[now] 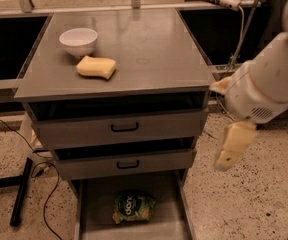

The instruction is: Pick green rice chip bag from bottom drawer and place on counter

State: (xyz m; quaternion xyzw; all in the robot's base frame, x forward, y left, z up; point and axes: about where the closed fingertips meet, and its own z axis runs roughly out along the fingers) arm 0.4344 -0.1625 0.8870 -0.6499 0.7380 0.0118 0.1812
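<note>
The green rice chip bag (132, 207) lies flat in the open bottom drawer (169, 219), near its middle, logo side up. The counter (144, 49) is the grey top of the cabinet. My gripper (232, 146) hangs from the white arm (269, 86) at the right of the cabinet, level with the two upper drawers, pointing down. It is well above and to the right of the bag and holds nothing that I can see.
A white bowl (78, 41) and a yellow sponge (97, 67) sit on the counter's left half. The two upper drawers (124, 128) stand slightly open. Cables and a black stand leg (21, 198) lie on the speckled floor at left.
</note>
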